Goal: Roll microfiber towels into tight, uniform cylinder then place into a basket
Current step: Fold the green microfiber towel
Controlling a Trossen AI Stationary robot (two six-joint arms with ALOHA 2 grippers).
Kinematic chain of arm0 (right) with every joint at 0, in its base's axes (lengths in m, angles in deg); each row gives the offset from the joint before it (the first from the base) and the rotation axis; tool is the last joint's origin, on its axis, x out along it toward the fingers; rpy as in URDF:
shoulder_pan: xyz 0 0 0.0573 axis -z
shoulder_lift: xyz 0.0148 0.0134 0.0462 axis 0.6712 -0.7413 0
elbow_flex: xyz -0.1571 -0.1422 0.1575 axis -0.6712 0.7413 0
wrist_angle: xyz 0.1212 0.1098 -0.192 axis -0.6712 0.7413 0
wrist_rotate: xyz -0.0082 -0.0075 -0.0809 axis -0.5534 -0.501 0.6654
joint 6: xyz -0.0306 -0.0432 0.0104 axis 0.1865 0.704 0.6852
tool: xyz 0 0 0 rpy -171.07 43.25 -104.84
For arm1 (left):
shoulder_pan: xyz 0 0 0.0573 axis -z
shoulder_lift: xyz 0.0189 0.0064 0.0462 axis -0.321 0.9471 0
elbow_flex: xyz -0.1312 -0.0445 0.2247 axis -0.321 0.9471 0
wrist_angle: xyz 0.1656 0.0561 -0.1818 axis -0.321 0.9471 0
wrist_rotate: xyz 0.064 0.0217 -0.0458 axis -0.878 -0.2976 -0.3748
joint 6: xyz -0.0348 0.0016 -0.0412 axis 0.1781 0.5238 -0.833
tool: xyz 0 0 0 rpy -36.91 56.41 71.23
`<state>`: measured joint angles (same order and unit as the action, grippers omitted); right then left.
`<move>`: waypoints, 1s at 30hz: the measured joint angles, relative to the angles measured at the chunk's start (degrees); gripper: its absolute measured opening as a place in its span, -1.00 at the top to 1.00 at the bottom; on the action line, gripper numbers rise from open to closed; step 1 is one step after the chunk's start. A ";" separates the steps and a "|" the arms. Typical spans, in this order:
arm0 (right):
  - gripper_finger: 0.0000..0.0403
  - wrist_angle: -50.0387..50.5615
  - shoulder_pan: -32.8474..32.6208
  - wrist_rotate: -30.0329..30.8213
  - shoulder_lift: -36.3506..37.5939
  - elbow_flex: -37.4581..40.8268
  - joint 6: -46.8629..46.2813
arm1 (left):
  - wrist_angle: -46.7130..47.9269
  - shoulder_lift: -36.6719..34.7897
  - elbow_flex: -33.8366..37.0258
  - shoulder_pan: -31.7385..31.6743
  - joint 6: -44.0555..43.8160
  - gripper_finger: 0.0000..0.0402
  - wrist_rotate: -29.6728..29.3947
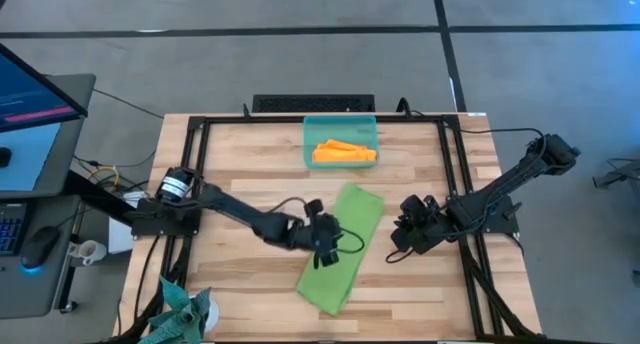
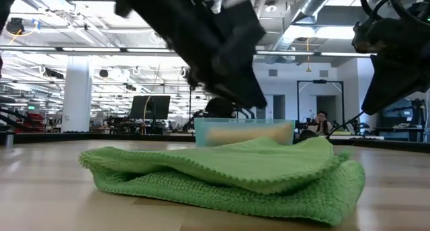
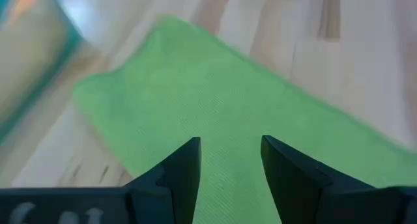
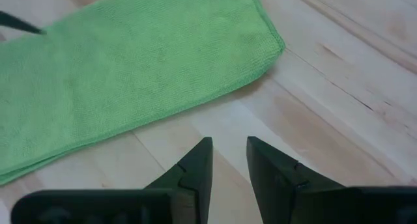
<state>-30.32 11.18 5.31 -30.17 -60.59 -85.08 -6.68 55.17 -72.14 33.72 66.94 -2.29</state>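
The lime green microfiber towel [image 1: 345, 246], folded into a long strip, lies flat and slantwise on the wooden table, from near the basket toward the near edge. The teal basket [image 1: 308, 144] stands at the far middle with the orange towel [image 1: 343, 152] rolled up inside it. My left gripper [image 3: 229, 146] hovers open over the strip's left side near its middle, clear of the cloth in the low view [image 2: 232, 83]. My right gripper [image 4: 228, 146] is open over bare wood just right of the strip's far end [image 4: 264, 42].
A black frame rail [image 1: 455, 184] runs around the tabletop. A potted plant [image 1: 180, 314] stands at the near left corner. A monitor and keyboard [image 1: 20, 114] sit on a side desk left of the table. Bare wood lies left of the towel.
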 joint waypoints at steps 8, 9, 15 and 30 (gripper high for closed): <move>0.41 -0.29 0.07 0.07 -0.02 0.00 0.04 | -2.85 3.70 -0.07 -8.02 2.90 0.23 13.07; 0.41 -0.34 0.12 0.07 0.00 0.00 0.05 | -2.04 4.27 -0.01 -8.60 2.85 0.23 13.08; 0.41 -0.41 1.19 0.05 0.00 0.00 0.10 | 0.41 5.82 -0.02 -10.09 -3.88 0.23 12.28; 0.41 -0.78 1.40 -0.13 0.00 0.00 1.55 | 14.35 4.97 -0.78 -2.93 -29.54 0.23 -7.01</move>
<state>-31.10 12.58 5.18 -30.17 -60.59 -83.53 7.67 60.14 -72.91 30.78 37.40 -9.30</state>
